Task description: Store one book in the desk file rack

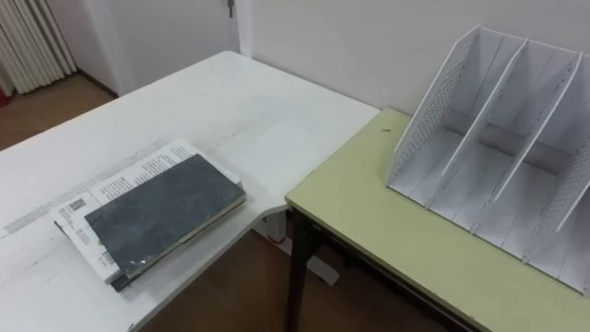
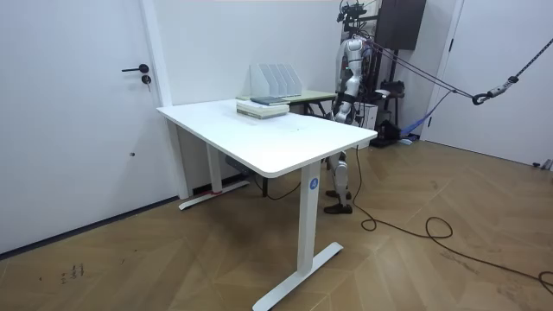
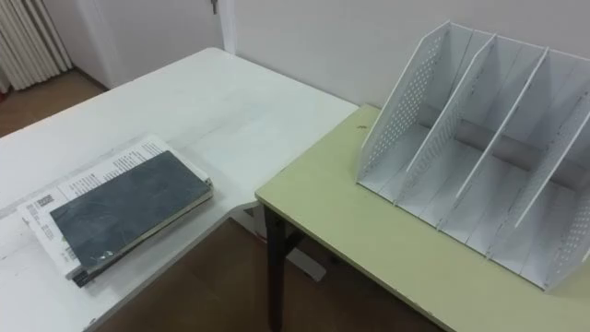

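A dark grey book (image 1: 164,214) lies flat on top of a larger white printed book (image 1: 111,184) on the white table (image 1: 230,111), to my left. The white file rack (image 1: 498,157), with perforated sides and several upright slots, stands on the green desk (image 1: 369,217) to my right; its slots hold nothing. In the room view I stand at the far side of both tables, beside the green desk (image 2: 311,97), with the books (image 2: 262,106) and the rack (image 2: 275,80) before me. My left hand (image 2: 339,111) hangs low by my side, well away from the books.
The green desk butts against the white table's corner, with a gap of wooden floor (image 1: 240,286) in front. A wall runs close behind the rack. A door (image 2: 78,112) is at the room view's left.
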